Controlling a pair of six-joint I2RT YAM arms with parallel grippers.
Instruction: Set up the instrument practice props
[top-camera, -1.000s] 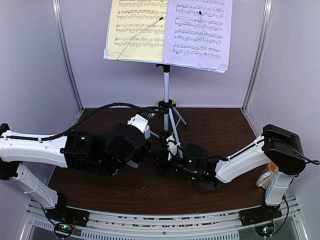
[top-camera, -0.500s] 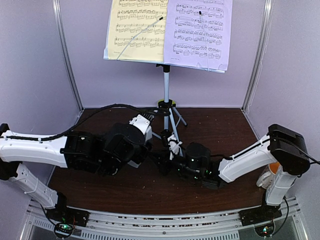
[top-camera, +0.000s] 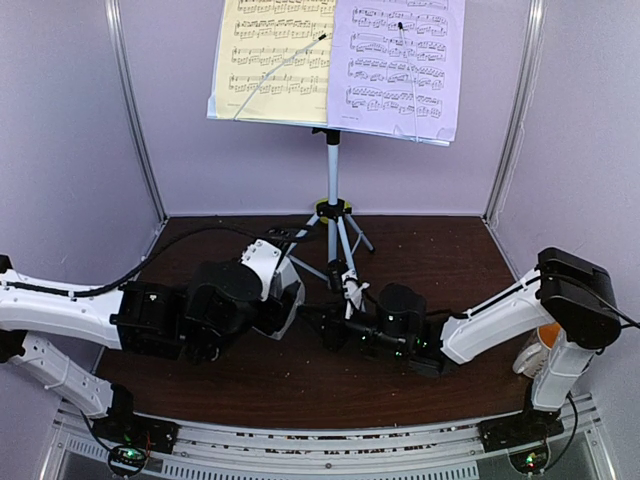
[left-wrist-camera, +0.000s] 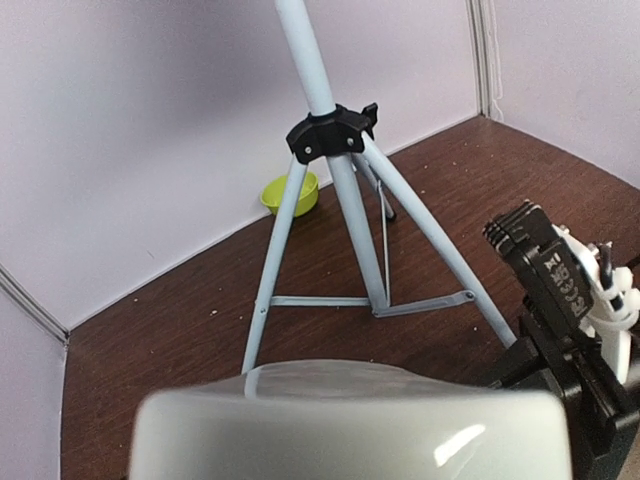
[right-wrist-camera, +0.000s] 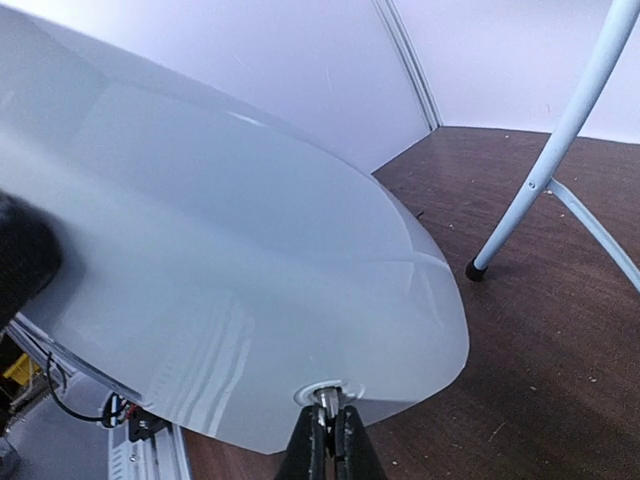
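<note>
The white music stand's grey tripod (top-camera: 333, 215) stands at the table's back middle, with the yellow sheet (top-camera: 270, 60) and the lilac sheet (top-camera: 400, 60) side by side on top. My left gripper (top-camera: 262, 297) holds the white metronome (top-camera: 276, 280) low in front of the tripod. The metronome fills the bottom of the left wrist view (left-wrist-camera: 350, 420) and hides my left fingers there. My right gripper (top-camera: 333, 328) is shut on a small metal pin (right-wrist-camera: 328, 392) at the edge of the metronome (right-wrist-camera: 220, 250).
A small green bowl (left-wrist-camera: 291, 192) sits by the back wall behind the tripod (left-wrist-camera: 330, 140). One tripod foot (right-wrist-camera: 476, 270) rests near the metronome. A mug with an orange inside (top-camera: 541, 345) shows partly behind my right arm's base. Side walls close in the table.
My left arm has shifted only slightly, still holding the metronome. My right gripper has just closed at the metronome's edge and barely shifted.
</note>
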